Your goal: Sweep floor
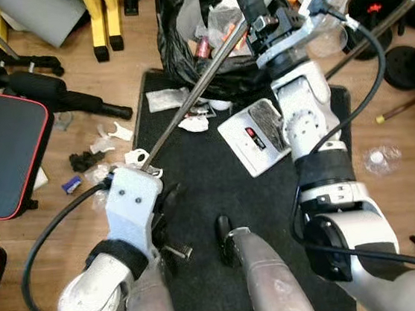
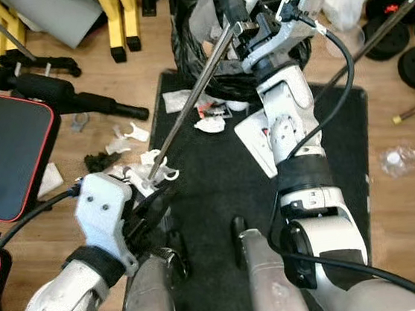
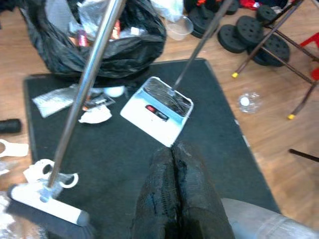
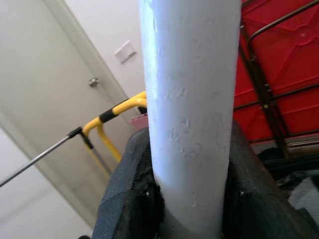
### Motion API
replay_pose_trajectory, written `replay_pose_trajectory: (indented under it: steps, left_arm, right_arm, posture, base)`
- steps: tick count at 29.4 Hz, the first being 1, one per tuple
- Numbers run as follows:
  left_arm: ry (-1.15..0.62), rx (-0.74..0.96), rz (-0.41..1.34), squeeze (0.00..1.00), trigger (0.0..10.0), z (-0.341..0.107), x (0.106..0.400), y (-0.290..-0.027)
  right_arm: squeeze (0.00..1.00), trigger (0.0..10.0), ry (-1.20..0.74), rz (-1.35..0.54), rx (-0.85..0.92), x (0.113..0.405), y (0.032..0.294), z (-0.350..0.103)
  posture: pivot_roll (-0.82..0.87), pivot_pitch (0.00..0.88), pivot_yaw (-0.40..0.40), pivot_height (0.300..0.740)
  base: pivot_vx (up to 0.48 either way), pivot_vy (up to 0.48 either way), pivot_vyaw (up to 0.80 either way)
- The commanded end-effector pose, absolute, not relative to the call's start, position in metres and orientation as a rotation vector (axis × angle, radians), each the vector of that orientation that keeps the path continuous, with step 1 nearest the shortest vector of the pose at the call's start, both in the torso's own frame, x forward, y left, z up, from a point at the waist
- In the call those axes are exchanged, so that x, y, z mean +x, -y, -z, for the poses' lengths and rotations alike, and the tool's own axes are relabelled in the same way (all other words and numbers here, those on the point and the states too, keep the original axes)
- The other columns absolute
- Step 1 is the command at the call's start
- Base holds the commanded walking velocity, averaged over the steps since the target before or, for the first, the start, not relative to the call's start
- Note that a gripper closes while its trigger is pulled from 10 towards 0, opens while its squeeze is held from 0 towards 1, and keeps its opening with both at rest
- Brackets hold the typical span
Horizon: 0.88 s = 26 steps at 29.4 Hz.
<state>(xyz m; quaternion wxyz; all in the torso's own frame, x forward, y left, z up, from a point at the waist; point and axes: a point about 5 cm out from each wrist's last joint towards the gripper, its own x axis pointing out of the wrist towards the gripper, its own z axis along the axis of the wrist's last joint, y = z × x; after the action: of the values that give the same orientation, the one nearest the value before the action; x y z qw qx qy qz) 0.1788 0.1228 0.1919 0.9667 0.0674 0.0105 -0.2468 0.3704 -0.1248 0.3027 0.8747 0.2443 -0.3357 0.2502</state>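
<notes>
Broom in my right hand, litter waiting on the mat

Scraps lie at the far edge of the mat (image 1: 219, 192), just before the black bag (image 1: 195, 44): a white paper (image 3: 95, 114), a silver wrapper (image 3: 52, 98); more bits sit on the wood floor (image 1: 72, 88) near the broom head (image 3: 47, 206). My right hand (image 4: 189, 199) is clamped round the white upper handle (image 4: 187, 99), fingers pressed to both sides of it; the steel shaft (image 1: 193, 97) slants down from there to the head, which rests at the mat's left edge beside my left wrist. My left hand (image 3: 174, 194) hovers over the mat with its fingers pressed together, holding nothing. The dustpan (image 3: 157, 108) lies on the mat just beside the scraps, its own thin handle rising away.

I judge this mid-sweep: gathering, not yet collecting. Next calls for drawing the head across the mat towards the dustpan, keeping the bristles flat so the light paper slides rather than flips.
</notes>
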Motion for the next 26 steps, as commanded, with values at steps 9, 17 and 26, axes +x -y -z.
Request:
replay_pose_trajectory:
  steps: [9, 17, 26]
  left_arm:
    - [-0.06, 0.086, 0.557, 0.0, 10.0, -0.194, 0.156, -0.115]
    - [-0.066, 0.08, 0.561, 0.0, 10.0, -0.193, 0.156, -0.113]
    - [-0.07, 0.084, 0.544, 0.0, 10.0, -0.195, 0.159, -0.111]
  right_arm:
    - [0.0, 10.0, 0.786, -0.46, 0.462, 0.374, 0.139, -0.311]
    - [0.0, 10.0, 0.757, -0.435, 0.428, 0.38, 0.138, -0.301]
    - [0.0, 10.0, 0.573, -0.358, 0.255, 0.389, 0.132, -0.267]
  posture:
    - [0.02, 0.599, -0.111, 0.74]
    - [0.02, 0.607, -0.127, 0.74]
    - [-0.01, 0.587, -0.154, 0.74]
  base:
    - [0.0, 0.0, 0.0]
    - [0.0, 0.0, 0.0]
    - [0.0, 0.0, 0.0]
